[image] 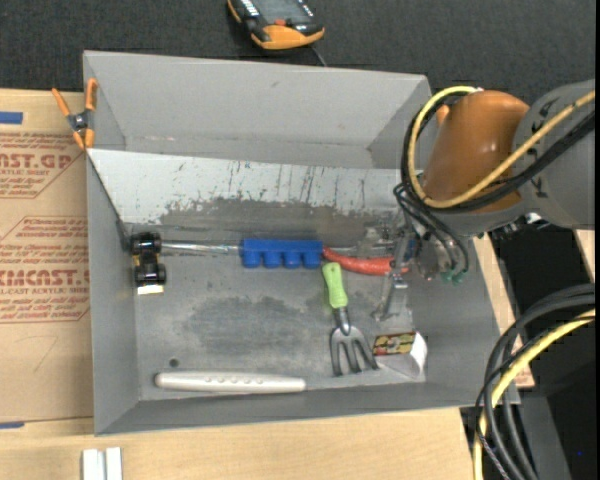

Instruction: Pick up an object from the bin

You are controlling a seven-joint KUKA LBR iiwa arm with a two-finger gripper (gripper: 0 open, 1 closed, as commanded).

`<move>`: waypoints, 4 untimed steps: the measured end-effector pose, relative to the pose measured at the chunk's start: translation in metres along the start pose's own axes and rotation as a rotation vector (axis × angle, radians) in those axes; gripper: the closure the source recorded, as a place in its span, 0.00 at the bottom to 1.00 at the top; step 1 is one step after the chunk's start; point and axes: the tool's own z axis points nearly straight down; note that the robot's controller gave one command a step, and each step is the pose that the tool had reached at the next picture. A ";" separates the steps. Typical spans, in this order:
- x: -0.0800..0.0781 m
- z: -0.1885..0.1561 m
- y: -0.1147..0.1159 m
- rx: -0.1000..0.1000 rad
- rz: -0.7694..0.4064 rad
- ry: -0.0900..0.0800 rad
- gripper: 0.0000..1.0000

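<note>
My gripper [390, 294] hangs low at the right side of the bin, under the arm's orange cover. An orange-red handle [358, 263] lies just to its left and seems to touch it. Just left of the gripper, a small garden fork with a green handle [335, 288] points its grey tines at the front wall. A small white box with a yellow and red label [400, 347] sits right below the gripper, beside the tines. Nothing shows between the gripper's tips.
The orange-red-handled tool [281, 254] with a thin metal shaft lies across the middle, with a blue knobbed block on it. At the left wall is the tool's black head. A long pale bar [230, 381] lies along the front wall.
</note>
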 end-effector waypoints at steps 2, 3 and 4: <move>-0.019 0.078 -0.042 -0.003 0.132 -0.009 0.00; -0.020 0.078 -0.034 -0.003 0.245 -0.014 0.00; -0.021 0.077 -0.041 -0.002 0.136 -0.013 0.00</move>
